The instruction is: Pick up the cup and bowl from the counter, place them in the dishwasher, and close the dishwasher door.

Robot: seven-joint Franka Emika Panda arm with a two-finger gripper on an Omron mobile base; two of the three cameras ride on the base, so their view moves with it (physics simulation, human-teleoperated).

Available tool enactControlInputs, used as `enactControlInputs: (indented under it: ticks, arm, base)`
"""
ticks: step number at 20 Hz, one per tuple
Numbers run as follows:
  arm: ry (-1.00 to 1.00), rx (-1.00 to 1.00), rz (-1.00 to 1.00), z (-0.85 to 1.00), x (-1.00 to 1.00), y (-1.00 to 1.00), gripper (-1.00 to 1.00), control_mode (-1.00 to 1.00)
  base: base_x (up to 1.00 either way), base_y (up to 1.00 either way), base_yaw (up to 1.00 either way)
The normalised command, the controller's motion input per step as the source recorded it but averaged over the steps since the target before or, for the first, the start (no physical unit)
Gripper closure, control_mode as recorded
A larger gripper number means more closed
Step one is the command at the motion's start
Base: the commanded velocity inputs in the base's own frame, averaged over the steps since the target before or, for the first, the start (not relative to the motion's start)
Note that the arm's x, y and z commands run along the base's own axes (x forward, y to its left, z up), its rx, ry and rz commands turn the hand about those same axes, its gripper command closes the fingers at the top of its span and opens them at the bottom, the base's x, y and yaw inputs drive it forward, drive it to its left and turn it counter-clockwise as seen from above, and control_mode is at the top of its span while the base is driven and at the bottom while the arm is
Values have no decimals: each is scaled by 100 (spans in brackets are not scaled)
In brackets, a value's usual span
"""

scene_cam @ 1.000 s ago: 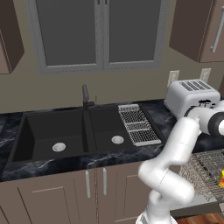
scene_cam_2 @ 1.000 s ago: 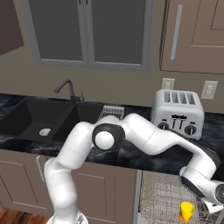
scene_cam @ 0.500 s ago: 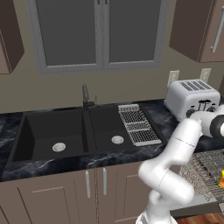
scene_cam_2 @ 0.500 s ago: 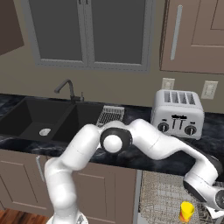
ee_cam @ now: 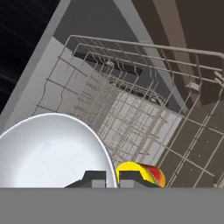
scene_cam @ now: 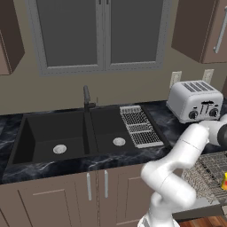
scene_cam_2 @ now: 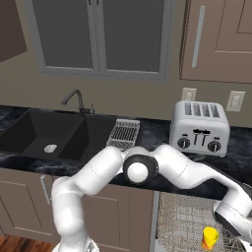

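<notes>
Kitchen counter (scene_cam: 111, 162) of black veined stone runs under a grey window, and in the left base view the rack (scene_cam: 208, 175) of the dishwasher stands pulled out to the right of the sink (scene_cam: 57, 135). A yellow cup (scene_cam: 225, 181) sits in that rack at the picture's edge, with the arm bending down toward it.

From the right base view the toaster (scene_cam_2: 199, 129) stands on the counter behind the rack (scene_cam_2: 184, 221), and the cup (scene_cam_2: 210, 237) rests upright inside it, just beside the arm's wrist.

Looking along the hand, the gripper (ee_cam: 107, 178) is pinched nearly shut on the rim of a white bowl (ee_cam: 48, 151), which hangs over the rack (ee_cam: 131, 118) with the cup (ee_cam: 140, 173) just beyond the fingertips.

The bowl is held by its edge alone, so it may swing or slip if lowered fast. It looks close to the cup; setting it down here could knock the cup over or leave the bowl propped on it. A bowl tilted above the wires might also block the rack from sliding in and stop the door shutting.
</notes>
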Motion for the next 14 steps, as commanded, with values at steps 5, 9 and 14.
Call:
enactControlInputs:
  ticks: [5, 9, 14]
  arm:
    - [0, 0, 0, -36, 0, -29, 100, -100]
    - [0, 0, 0, -50, 0, -16, 100, -100]
    - [0, 0, 0, -38, 0, -8, 100, -100]
  base:
    - [0, 0, 0]
    - [0, 0, 0]
    - [0, 0, 0]
